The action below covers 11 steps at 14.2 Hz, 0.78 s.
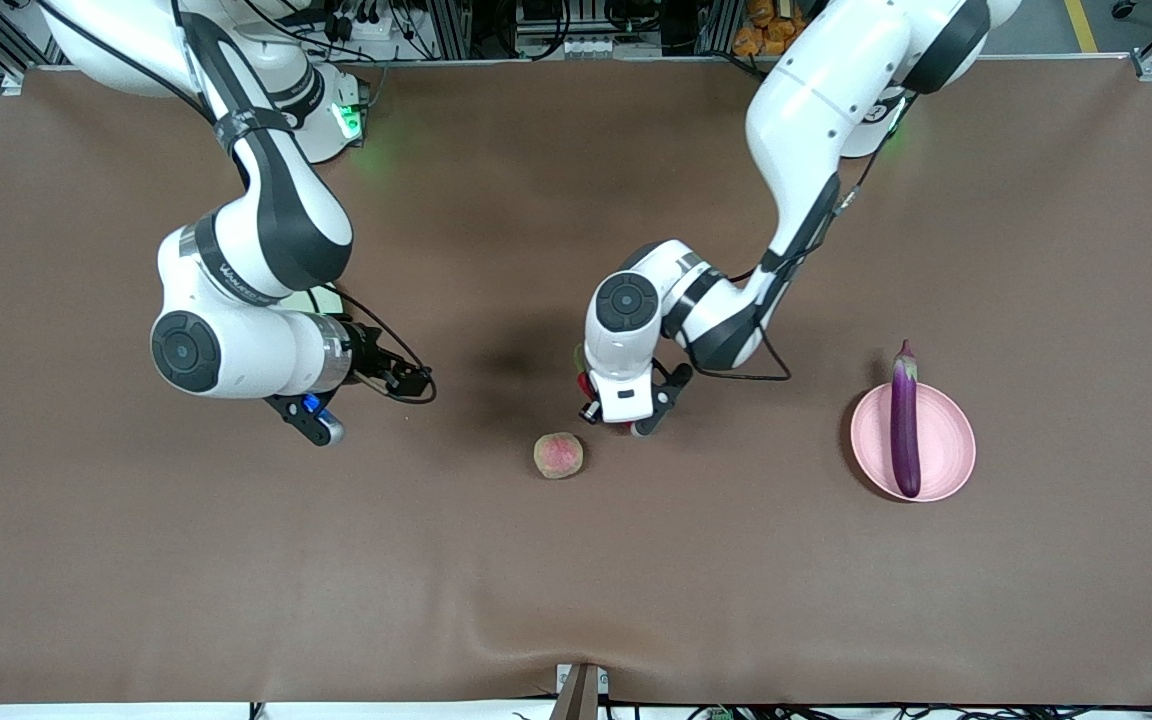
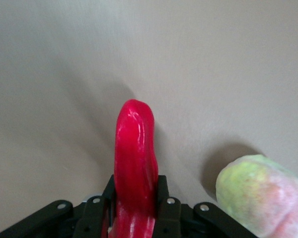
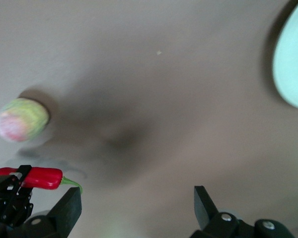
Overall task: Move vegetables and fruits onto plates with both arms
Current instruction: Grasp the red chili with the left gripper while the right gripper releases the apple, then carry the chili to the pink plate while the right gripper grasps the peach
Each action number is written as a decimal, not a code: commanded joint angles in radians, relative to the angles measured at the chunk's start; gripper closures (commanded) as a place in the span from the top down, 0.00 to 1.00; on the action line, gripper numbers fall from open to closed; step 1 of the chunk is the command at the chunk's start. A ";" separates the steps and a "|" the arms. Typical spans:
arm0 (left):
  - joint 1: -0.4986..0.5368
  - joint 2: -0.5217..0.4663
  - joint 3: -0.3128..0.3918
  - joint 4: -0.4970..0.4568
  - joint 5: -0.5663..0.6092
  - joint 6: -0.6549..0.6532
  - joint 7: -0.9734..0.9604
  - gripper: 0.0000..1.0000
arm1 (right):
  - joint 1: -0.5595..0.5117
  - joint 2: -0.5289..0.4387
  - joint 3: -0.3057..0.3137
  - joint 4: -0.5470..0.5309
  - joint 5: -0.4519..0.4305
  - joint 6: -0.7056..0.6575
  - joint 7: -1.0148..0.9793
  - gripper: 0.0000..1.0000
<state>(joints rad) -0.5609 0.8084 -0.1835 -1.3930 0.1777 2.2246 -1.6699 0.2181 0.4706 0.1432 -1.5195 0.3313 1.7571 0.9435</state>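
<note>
My left gripper (image 1: 620,420) is shut on the red chili pepper (image 2: 134,148), low over the middle of the table. The chili and its green stem also show in the right wrist view (image 3: 37,177). The yellowish-green fruit with a pink blush (image 1: 558,455) lies on the table beside that gripper, a little nearer the front camera. The purple eggplant (image 1: 904,420) lies on the pink plate (image 1: 956,445) toward the left arm's end. My right gripper (image 1: 412,381) is open and empty. Part of the green plate shows in the right wrist view and, behind my right arm, in the front view. The red fruit is out of view.
A brown cloth (image 1: 576,580) covers the table, with a small ridge at its front edge. The right arm's elbow (image 1: 236,300) hangs over the table toward its own end and hides what lies under it.
</note>
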 commanded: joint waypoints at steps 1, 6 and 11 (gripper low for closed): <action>0.031 -0.099 0.004 -0.020 0.013 -0.147 0.170 0.00 | 0.009 0.060 -0.008 0.091 0.067 0.028 0.037 1.00; 0.218 -0.164 0.003 -0.023 0.013 -0.272 0.686 0.00 | 0.107 0.187 -0.008 0.162 0.075 0.290 0.205 1.00; 0.407 -0.173 0.004 -0.034 0.037 -0.321 1.158 0.00 | 0.254 0.263 -0.020 0.151 0.019 0.577 0.397 1.00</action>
<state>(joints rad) -0.2067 0.6573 -0.1685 -1.4032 0.1844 1.9253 -0.6525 0.4209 0.7026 0.1401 -1.4033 0.3836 2.2684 1.2682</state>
